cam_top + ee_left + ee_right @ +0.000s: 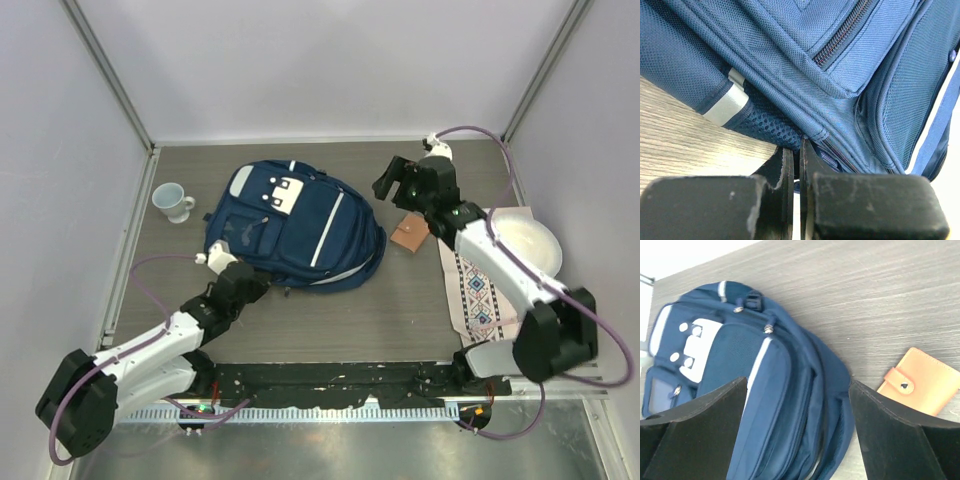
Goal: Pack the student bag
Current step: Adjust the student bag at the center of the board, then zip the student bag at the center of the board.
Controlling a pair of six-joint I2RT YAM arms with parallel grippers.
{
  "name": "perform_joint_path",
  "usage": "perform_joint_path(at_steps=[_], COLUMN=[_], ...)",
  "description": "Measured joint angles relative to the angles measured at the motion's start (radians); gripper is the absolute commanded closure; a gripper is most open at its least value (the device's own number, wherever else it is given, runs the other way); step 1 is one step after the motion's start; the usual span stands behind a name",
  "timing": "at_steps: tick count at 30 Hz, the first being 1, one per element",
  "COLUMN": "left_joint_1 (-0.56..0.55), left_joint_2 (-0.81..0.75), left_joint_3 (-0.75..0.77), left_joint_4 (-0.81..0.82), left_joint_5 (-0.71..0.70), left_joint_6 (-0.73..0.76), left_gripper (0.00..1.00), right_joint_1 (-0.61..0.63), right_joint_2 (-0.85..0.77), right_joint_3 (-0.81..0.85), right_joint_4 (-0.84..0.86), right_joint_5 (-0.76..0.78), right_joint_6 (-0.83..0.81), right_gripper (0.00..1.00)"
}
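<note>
The student bag [295, 225] is a navy blue fabric backpack with thin white stripes, a white patch [286, 192] bearing two buckle marks, and zipped front pockets. It lies flat on the surface [400, 310], front panel up, its body slack. It sits to the right of the cup [172, 200], near but apart from it, with the patch end toward the far edge.
</note>
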Motion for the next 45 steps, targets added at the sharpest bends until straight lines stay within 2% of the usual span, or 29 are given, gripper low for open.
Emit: perform_joint_path(at_steps=[2,6,10,12,16,19,22,24,28,33,39,45], left_joint_1=[0.0,-0.002,-0.003,-0.005,-0.006,-0.007,-0.008,-0.008,-0.008,-0.015,-0.052,-0.1], left_joint_2=[-0.013,-0.046,-0.087,-0.106,-0.119,-0.118,-0.117,-0.116,-0.117,-0.145,-0.16,-0.101], left_joint_3=[0.0,0.0,0.001,0.004,0.01,0.021,0.025,0.025,0.025,0.006,-0.013,-0.013], left_joint_4=[-0.006,-0.024,-0.039,-0.051,-0.064,-0.084,-0.085,-0.084,-0.084,-0.071,-0.055,-0.028], left_joint_5=[-0.005,-0.021,-0.037,-0.05,-0.069,-0.079,-0.086,-0.089,-0.089,-0.093,-0.105,-0.111], left_joint_6=[0.002,0.012,0.026,0.027,0.023,0.022,0.021,0.018,0.016,0.001,-0.005,-0.005], left_gripper=[1.0,1.0,1.0,1.0,1.0,1.0,1.0,1.0,1.0,1.0,1.0,1.0], right_joint_1=[0.074,0.365,0.52,0.591,0.859,0.982,0.984,0.981,1.01,1.11,1.139,1.147], right_joint_2=[-0.126,-0.275,-0.328,-0.339,-0.34,-0.34,-0.351,-0.396,-0.425,-0.326,-0.162,0.023], right_joint_3=[-0.07,-0.166,-0.275,-0.32,-0.359,-0.363,-0.387,-0.464,-0.575,-0.576,-0.579,-0.549], right_joint_4=[0.024,0.067,0.098,0.087,0.095,0.089,0.084,0.116,0.135,0.209,0.423,0.546], right_joint_5=[0.103,0.287,0.395,0.513,0.755,0.842,0.851,0.821,0.779,0.772,0.774,0.782], right_joint_6=[-0.024,-0.087,-0.105,-0.124,-0.201,-0.188,-0.093,-0.035,0.035,0.055,0.055,0.016], right_gripper=[0.06,0.05,0.05,0.05,0.05,0.05,0.05,0.09,0.1,0.21,0.28,0.33])
